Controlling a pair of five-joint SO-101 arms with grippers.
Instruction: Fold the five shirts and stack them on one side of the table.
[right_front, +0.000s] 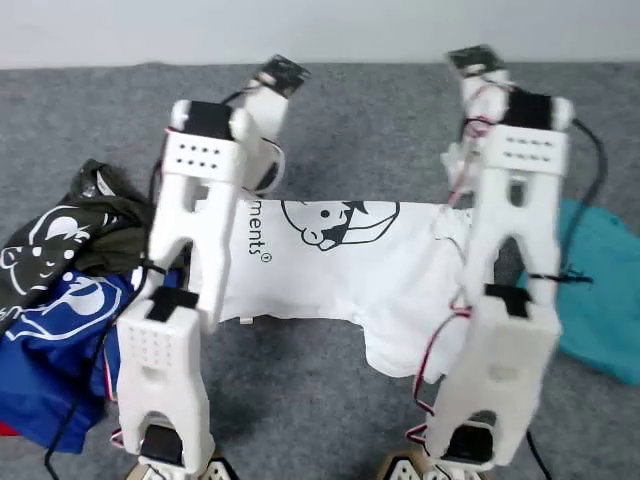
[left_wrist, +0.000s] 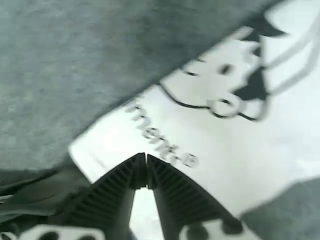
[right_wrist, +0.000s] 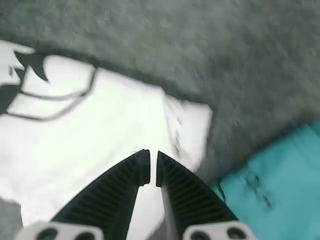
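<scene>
The left gripper (left_wrist: 146, 167) has its two ribbed fingers pressed together tip to tip. It hangs just over the left end of the white shirt (left_wrist: 240, 150), close to the corner beside the printed lettering. The right gripper (right_wrist: 152, 167) is all but closed too, with only a hairline slit between its fingers, and it sits over the shirt's opposite end near a small flap that looks like a sleeve. I can't make out any cloth caught in either pair, though the wrist views are soft just where it matters.

The white shirt (right_front: 340, 275) lies spread across the middle of the table (right_front: 380, 130), print up. Its far hem is fairly straight and its near right corner is rumpled. The teal shirt (right_front: 600, 290) lies flat at the right edge, close by the white one. At the left edge a dark shirt (right_front: 70, 235) and a blue shirt (right_front: 50, 340) sit heaped together (a scrap of red peeks from under them at the near left corner).

The main risk, as I judge it, is a missed grasp. Closed fingers lowered as they are would only poke the fabric or shove it into wrinkles. If the two ends are lifted unevenly the fold would skew, and the bunched near corner could tuck under. A wide swing by the right arm might also snag the teal shirt.
</scene>
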